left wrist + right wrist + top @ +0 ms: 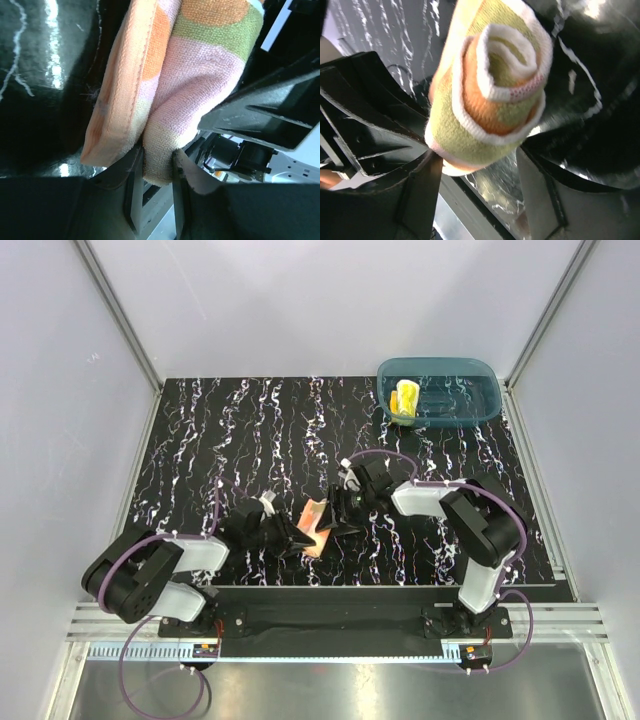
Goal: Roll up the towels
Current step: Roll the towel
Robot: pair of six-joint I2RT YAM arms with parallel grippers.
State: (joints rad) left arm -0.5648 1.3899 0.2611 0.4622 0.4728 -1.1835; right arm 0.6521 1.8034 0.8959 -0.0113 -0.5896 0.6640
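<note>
The polka-dot towel [316,528] is held just off the black marbled table [200,440], near its front edge and between the two arms. It is pink, yellow-green and orange with large dots and mostly wound up. The right wrist camera shows one end as a tight spiral of several layers, while the left wrist camera shows a flatter, folded end with a stitched hem. The left gripper [293,538] has its jaws closed to a narrow gap and pinches that folded end between its fingertips. The right gripper [338,518] faces it from the other side. Its jaws are spread to about the width of the roll, and both fingertips are closing around the roll's lower edge. The two grippers nearly meet over the cloth. The yellow towel [405,398] lies well apart, bunched at the left end of a teal plastic tub [480,390] that stands in the table's far right corner. Pale walls enclose the table on three sides.
</note>
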